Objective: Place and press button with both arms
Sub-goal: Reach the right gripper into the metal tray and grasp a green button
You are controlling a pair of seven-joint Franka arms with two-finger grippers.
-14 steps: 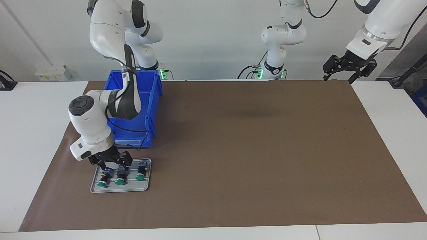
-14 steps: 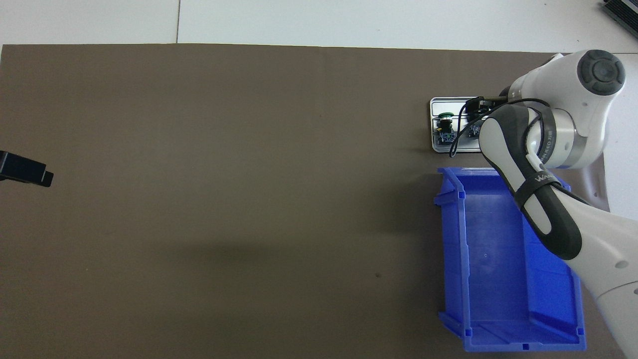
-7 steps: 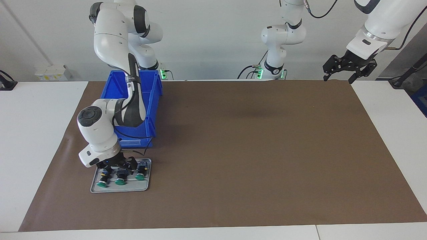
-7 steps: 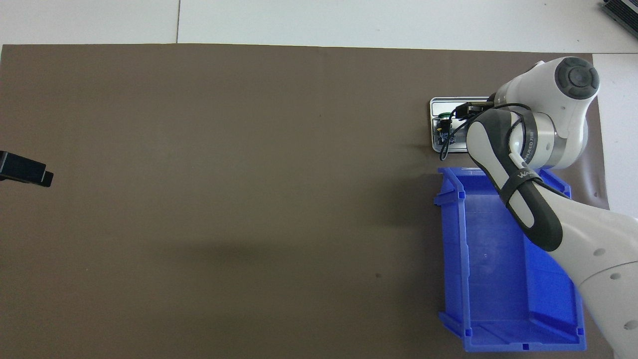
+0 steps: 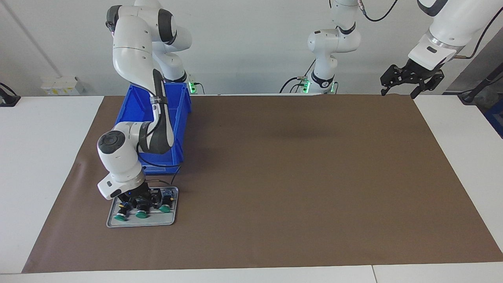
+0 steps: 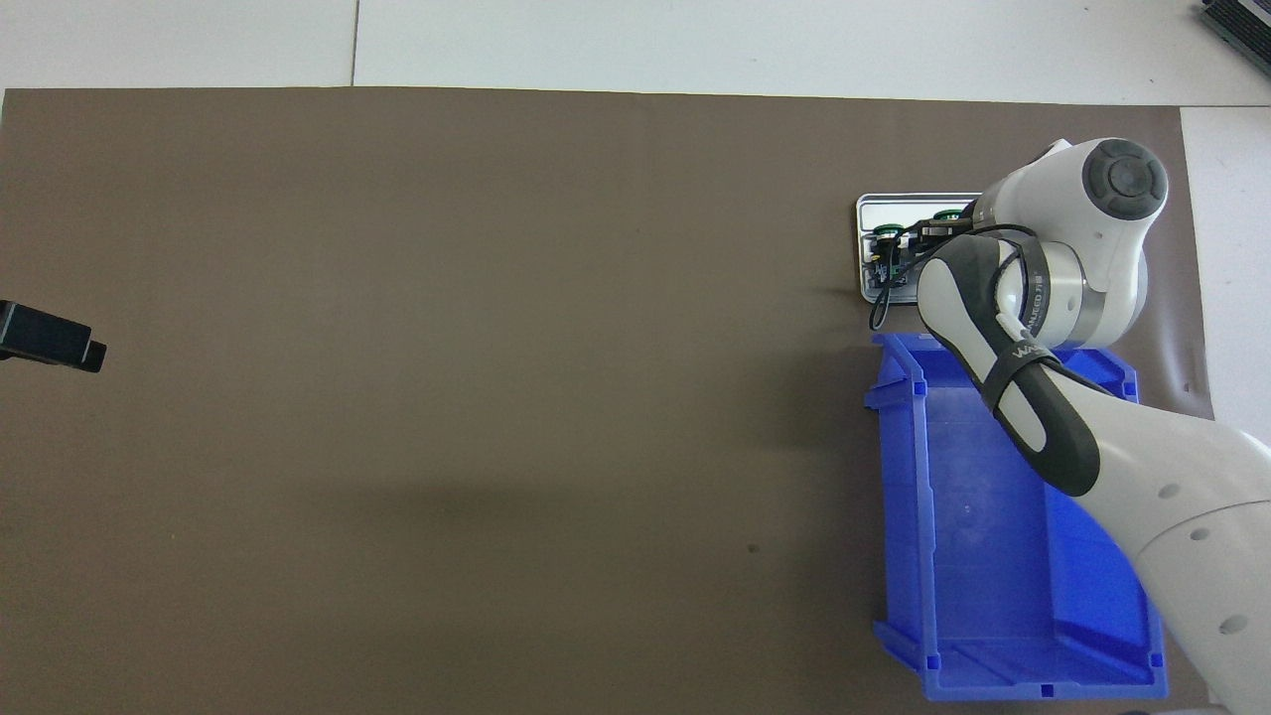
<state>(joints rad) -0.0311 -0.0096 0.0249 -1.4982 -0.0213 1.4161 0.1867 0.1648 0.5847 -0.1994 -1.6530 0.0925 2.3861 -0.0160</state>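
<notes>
A: Right gripper point(image 5: 142, 201) has dropped since a sec ago. It was above the tray point(image 5: 133, 223), now it's low among the buttons, w/ the wrist shifted toward the bin point(image 5: 173, 118).

B: Near to far, then. What's closest to the robots?

A: Bin, just on the robots' side of the tray. Then the tray, w/ three green-capped buttons lying in a row. The middle button point(image 5: 142, 213) lies under the claw, cap pointing away from the bin.

B: Has the claw got it?

A: Can't tell. Jaws look partway in, prob around the middle button's body, but a firm grip isn't visible. The overhead view is no help, as the arm covers most of the tray.

B: Tips for this step?

A: I'd say: finish closing on the black body, not the cap. Keep clear of both neighbours, since they sit just beside it. Lift straight up before swinging toward the open mat, or the tray rim may catch it.

B: Left gripper point(image 5: 408, 78)?

A: Waiting, raised over the mat corner at the left arm's end, well apart from the tray. Jaws wide, nothing in them.
</notes>
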